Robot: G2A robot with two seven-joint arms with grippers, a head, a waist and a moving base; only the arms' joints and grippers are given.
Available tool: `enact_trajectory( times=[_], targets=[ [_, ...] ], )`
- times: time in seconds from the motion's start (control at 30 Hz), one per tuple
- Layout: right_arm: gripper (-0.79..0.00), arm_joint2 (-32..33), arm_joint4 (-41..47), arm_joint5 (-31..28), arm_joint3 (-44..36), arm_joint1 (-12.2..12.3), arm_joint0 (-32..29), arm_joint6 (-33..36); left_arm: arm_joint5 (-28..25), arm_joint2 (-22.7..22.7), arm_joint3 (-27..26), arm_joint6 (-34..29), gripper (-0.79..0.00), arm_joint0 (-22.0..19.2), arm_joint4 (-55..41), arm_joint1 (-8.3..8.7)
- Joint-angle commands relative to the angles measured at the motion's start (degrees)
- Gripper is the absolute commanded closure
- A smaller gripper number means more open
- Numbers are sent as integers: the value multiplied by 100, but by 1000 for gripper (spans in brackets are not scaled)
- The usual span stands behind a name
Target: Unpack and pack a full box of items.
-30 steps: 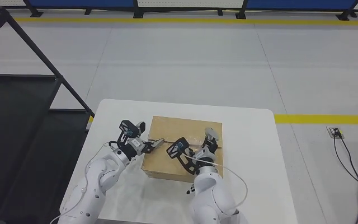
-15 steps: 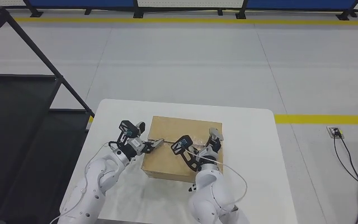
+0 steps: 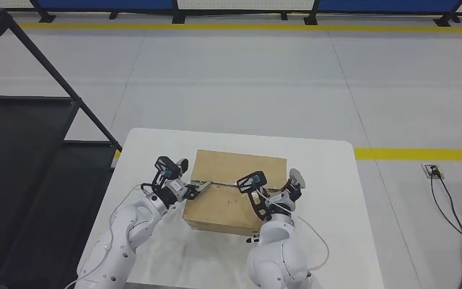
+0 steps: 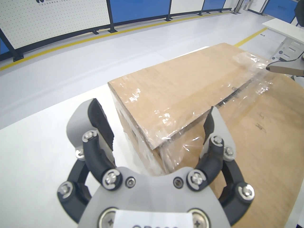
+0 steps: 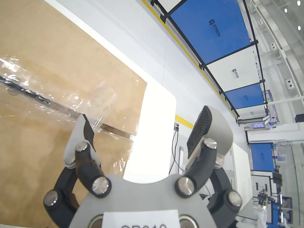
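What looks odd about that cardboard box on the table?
The clear tape along the top seam of the cardboard box is wrinkled, and a loose end stands lifted beside the right gripper.

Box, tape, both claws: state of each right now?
Box: shut, flaps down, seam slightly gapped.
Tape: along the seam, wrinkled, one end lifted loose.
Left claw: open, empty, at one end of the seam.
Right claw: open, empty, at the seam's other end, beside the loose tape.

White arms [image 3: 133,220] end in black ribbed fingers [image 4: 101,121].
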Motion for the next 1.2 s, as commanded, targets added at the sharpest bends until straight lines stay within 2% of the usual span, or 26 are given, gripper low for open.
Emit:
enact_trajectory(
  times=[0.0,0.13,0.43,0.57,0.73,1.03,1.13,1.17],
  targets=[
    [-785,98,-42,101,-43,-5,-70,75,-6,4,-6,0,-785,-2,3,0],
    [-785,265,-219,309,-57,-27,-138,370,-6,10,-8,3,-785,-4,-4,-2],
    [-785,677,221,691,-364,-45,-491,24,34,20,-24,2,-785,3,4,-6],
    [-785,909,1182,542,-731,-7,-841,-1043,68,10,-84,21,-785,23,3,-5],
    [-785,1693,3558,-881,-1259,131,-1538,-3184,137,-85,-299,136,-785,130,-22,10],
    [-785,1693,3558,-881,-1259,131,-1538,-3184,364,-415,-864,375,-785,468,21,69],
    [-785,1504,3815,-964,-1172,127,-1573,-3130,537,-663,-1101,550,-785,638,-106,95],
    [-785,1456,4154,-1076,-1174,120,-1567,-3120,591,-767,-1174,605,-785,693,-158,105]
  ],
)
